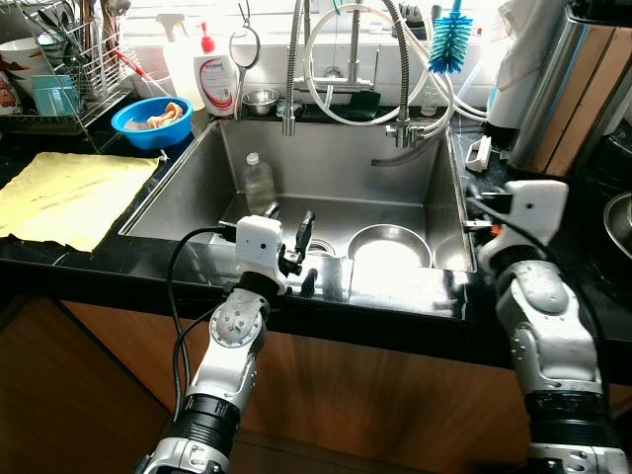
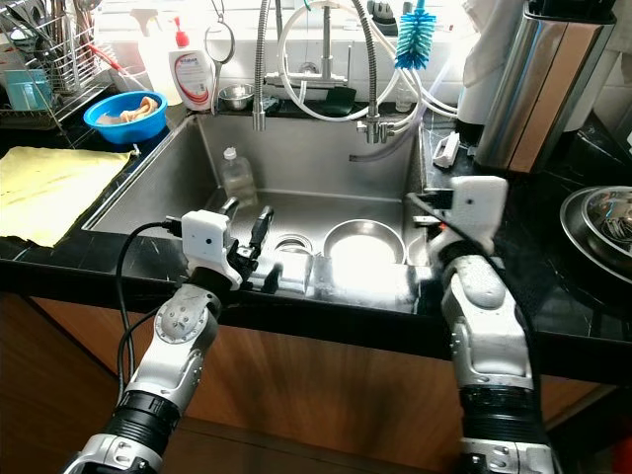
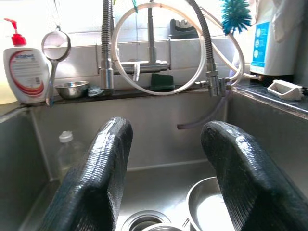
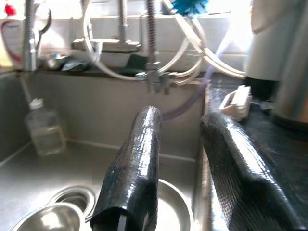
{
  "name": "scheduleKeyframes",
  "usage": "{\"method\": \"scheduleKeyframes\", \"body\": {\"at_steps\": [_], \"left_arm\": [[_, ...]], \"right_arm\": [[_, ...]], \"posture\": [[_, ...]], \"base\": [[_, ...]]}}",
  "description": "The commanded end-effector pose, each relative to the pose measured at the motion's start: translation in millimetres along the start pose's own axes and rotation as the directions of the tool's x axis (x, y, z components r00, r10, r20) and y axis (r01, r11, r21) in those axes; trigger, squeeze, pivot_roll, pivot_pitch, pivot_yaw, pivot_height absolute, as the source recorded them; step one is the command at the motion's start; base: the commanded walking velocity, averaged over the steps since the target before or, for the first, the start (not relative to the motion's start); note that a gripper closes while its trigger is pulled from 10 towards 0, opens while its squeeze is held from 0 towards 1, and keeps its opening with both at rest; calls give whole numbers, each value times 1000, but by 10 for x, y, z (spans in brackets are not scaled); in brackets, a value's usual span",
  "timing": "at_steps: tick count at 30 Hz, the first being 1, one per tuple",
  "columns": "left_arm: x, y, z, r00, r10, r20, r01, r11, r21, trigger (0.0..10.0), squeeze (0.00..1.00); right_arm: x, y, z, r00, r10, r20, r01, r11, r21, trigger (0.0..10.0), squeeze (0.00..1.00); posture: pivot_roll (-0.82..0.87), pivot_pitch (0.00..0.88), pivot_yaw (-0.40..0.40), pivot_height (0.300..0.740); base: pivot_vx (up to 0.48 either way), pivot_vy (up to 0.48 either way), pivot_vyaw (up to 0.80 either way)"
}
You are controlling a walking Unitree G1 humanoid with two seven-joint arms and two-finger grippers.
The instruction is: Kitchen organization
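Our left pincer (image 1: 292,229) and right pincer (image 4: 192,168) both gape apart, the right over the sink's (image 1: 197,178) right rim and the left over its front edge, above a steel bowl (image 1: 389,253).

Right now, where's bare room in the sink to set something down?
Free: sink floor between the bottle and right wall, behind the steel bowl. Crowded: front, with bowl, drain and left gripper; back ledge, with faucet hoses.

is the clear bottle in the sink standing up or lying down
Upright. The clear bottle stands in the sink, white cap on top.
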State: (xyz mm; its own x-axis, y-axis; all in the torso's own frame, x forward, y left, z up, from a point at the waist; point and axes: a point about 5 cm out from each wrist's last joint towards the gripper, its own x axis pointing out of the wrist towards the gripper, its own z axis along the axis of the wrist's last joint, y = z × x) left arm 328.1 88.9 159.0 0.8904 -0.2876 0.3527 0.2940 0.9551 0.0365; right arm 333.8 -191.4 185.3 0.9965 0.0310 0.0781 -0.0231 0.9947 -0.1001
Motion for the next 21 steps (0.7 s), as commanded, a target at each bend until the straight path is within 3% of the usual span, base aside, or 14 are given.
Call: {"method": "scheduleKeyframes", "body": {"at_steps": [1,10,14,21], "left_arm": [[4,44,19,1000,8,5,-8,1000,23,10000,0],[-1,56,9,1000,16,0,-16,1000,24,10000,0],[-5,56,3,1000,19,-4,-19,1000,17,10000,0],[-15,54,-1,1000,18,-5,-18,1000,26,10000,0]], "right_arm": [[-16,25,39,1000,12,25,-12,1000,-13,10000,0],[25,49,0,1000,29,-4,-28,999,19,10000,0],[25,84,-12,999,41,-3,-41,999,27,10000,0],[23,171,-23,997,78,-8,-78,997,14,10000,0]], "posture": [[-169,0,58,740],[-169,0,57,740],[-168,0,57,740],[-168,0,57,740]], "base": [[0,0,0],[0,0,0],[0,0,-800],[0,0,0]]}}
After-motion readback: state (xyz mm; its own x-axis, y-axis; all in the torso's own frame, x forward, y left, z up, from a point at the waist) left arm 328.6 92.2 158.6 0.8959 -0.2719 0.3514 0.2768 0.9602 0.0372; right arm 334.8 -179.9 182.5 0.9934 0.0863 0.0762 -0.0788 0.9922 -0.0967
